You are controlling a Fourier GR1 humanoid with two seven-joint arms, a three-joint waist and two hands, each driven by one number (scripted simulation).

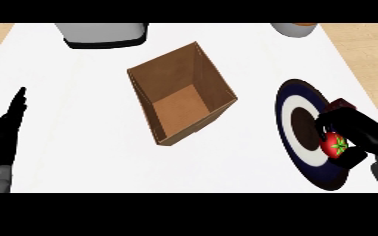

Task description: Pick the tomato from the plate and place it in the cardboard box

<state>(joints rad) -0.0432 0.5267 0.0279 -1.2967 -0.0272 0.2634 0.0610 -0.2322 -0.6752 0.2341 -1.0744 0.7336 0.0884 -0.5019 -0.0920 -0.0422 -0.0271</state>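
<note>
counter (pixel 88 130) bare between plate (pixel 284 130) and cardboard box (pixel 181 95) | box top open

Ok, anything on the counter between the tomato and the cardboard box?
Nothing visible. The right hand has its fingers curled round the tomato on the plate. Only bare counter lies between it and the open cardboard box, to its left.

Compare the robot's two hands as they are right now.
The right hand is curled round the tomato over the plate; the left hand holds nothing. The right shows at the view's right edge, the left rests at the left edge with straight fingers. Both are black.
</note>
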